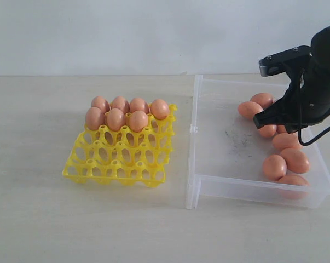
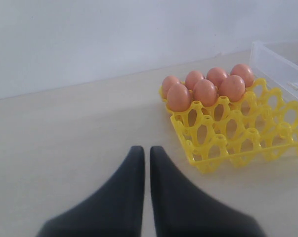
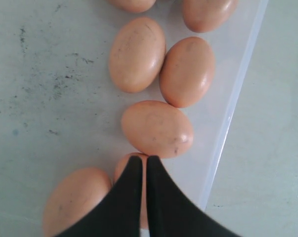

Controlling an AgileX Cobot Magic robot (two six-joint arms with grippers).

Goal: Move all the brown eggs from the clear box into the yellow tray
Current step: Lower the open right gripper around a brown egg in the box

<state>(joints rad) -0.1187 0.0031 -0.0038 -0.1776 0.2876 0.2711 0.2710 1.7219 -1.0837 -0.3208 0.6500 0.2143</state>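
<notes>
Right claw (image 3: 145, 159), tips pressed together, is poised over the brown eggs (image 3: 157, 129) crowded against the clear box (image 3: 235, 106) wall, so descending like that likely shoves or cracks one, never grips.

Exterior overlooks all — left wrist shares yellow tray (image 1: 121, 164).

An orange-brown shell is shown by the brown eggs (image 1: 126, 112), with faint dark flecks seen on some of those inside the clear box (image 1: 219, 164). The yellow tray (image 1: 118, 164) beside the box is coloured a bright, uniform yellow. The box is made of translucent, colourless plastic, and its floor is marked by dark grey smudges (image 1: 234, 137). The worktop (image 1: 33, 219) is coloured pale beige and the wall (image 1: 126, 33) off-white. Plain black is worn by the left end effector (image 2: 146, 150) and the right end effector (image 3: 144, 159).
</notes>
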